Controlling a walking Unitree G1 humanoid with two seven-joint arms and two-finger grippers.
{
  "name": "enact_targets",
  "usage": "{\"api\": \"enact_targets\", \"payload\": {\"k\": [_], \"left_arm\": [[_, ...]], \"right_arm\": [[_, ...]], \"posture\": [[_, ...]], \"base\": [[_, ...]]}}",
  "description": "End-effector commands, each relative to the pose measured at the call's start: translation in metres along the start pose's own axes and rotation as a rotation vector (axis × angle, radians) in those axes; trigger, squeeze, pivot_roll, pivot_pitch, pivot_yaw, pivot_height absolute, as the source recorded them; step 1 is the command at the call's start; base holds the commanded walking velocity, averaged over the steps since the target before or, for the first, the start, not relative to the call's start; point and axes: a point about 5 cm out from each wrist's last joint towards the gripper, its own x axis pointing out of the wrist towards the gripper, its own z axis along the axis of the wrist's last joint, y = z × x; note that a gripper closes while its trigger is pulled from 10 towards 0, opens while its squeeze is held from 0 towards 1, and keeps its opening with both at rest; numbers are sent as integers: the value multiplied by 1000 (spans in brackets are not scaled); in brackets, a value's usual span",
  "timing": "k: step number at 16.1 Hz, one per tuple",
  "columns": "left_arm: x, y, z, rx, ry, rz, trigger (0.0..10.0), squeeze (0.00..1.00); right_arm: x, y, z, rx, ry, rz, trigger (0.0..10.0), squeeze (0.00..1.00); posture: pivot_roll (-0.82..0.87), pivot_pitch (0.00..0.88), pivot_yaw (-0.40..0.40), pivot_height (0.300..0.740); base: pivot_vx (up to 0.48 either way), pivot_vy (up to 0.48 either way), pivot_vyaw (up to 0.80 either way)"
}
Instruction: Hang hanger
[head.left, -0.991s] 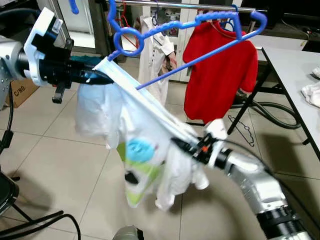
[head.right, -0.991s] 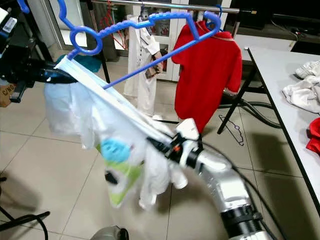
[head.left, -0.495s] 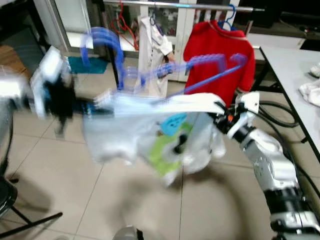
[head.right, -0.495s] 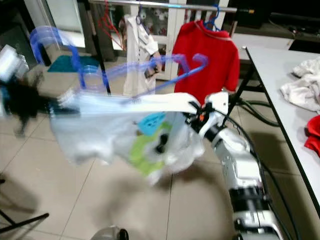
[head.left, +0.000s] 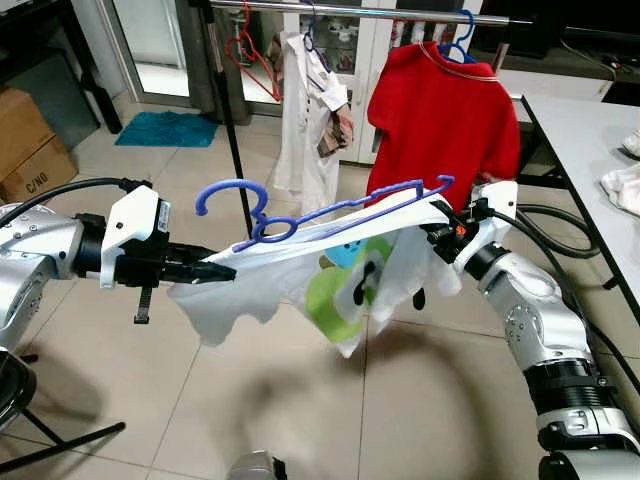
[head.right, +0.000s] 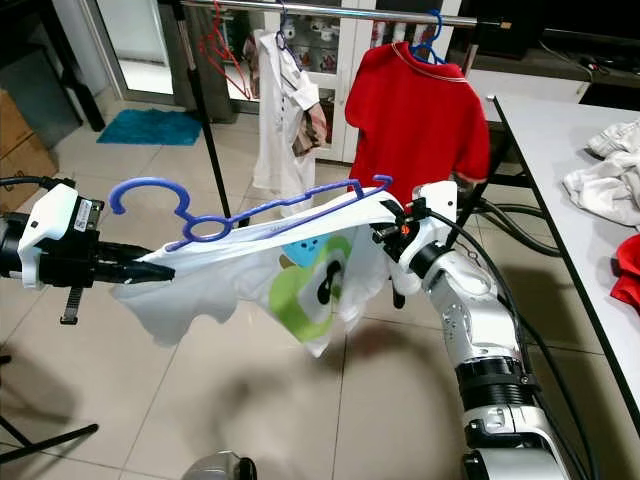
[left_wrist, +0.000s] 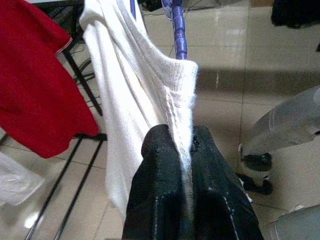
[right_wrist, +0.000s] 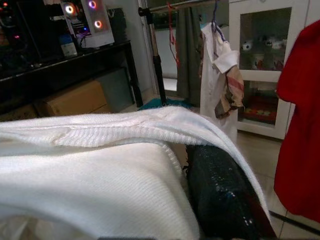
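We hold the blue hanger (head.left: 330, 212), stiff and light, draped in a limp white shirt (head.left: 300, 275) well below the rail (head.left: 360, 11) at twelve o'clock, left tool (head.left: 205, 272) and right tool (head.left: 440, 228) each clenched on the shirt's shoulders.

Setting: indoor lab or test room set up for laundry work, not a lived-in home. Evidence: pale tiled floor (head.left: 300, 400); metal garment rail (head.left: 360, 12) at 12 o'clock carrying a red shirt (head.left: 440, 120) and a white shirt (head.left: 312, 110); glass-fronted cabinet (right_wrist: 260, 55) behind the rail; grey worktop (head.right: 580, 150) at 3 o'clock with loose clothes (head.right: 605, 185); cardboard boxes (head.left: 30, 150) at 9 o'clock; dark shelf of lit computer gear (right_wrist: 82, 22); cables (head.left: 545, 235) trailing across the floor.
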Motion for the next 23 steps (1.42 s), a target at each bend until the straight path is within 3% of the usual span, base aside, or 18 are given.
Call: {"api": "enact_targets", "payload": {"k": [1, 2, 3, 8, 11, 13, 15, 17, 19, 21, 23], "left_arm": [[-23, -8, -41, -73, 300, 70, 0, 0], [-23, -9, -52, -85, 380, 101, 0, 0], [-27, -9, -73, -103, 548, 166, 0, 0], [-19, -13, -103, -125, 734, 239, 0, 0], [0, -30, -118, -177, 741, 116, 0, 0], [0, -31, -125, -202, 774, 134, 0, 0], [-3, -32, -132, -277, 786, 155, 0, 0], [0, -31, -129, -360, 696, 187, 0, 0], [-2, -28, -129, -380, 689, 224, 0, 0], [-3, -25, -125, -363, 648, 273, 0, 0], [0, -32, -123, -335, 667, 205, 0, 0]], "right_arm": [[-30, -55, 36, -27, -129, -307, 0, 0], [-27, -52, 40, -31, -142, -291, 0, 0], [-23, -45, 46, -41, -163, -258, 0, 0], [-18, -32, 57, -43, -211, -220, 0, 0], [-13, -22, 67, -26, -255, -194, 0, 0], [-11, -17, 69, -24, -259, -172, 0, 0], [-5, -4, 70, -16, -261, -116, 0, 0], [-4, 1, 70, -12, -261, -107, 0, 0], [-2, 2, 75, -8, -276, -118, 0, 0], [-4, -17, 75, -38, -219, -273, 0, 0], [-12, -46, 66, -124, -120, -484, 0, 0]], "posture": [[94, 0, 18, 740], [95, 0, 19, 740], [90, 0, 25, 740], [74, 0, 36, 740], [68, 0, 40, 740], [62, 0, 41, 740], [58, 0, 43, 740], [60, 0, 41, 740], [59, 0, 42, 740], [57, 0, 41, 740], [58, 0, 40, 740]], "base": [[0, 0, 0], [0, 0, 0], [0, 0, 0], [0, 0, 0], [0, 0, 0], [0, 0, 0], [0, 0, 0], [0, 0, 0], [0, 0, 0], [0, 0, 0], [0, 0, 0]]}}
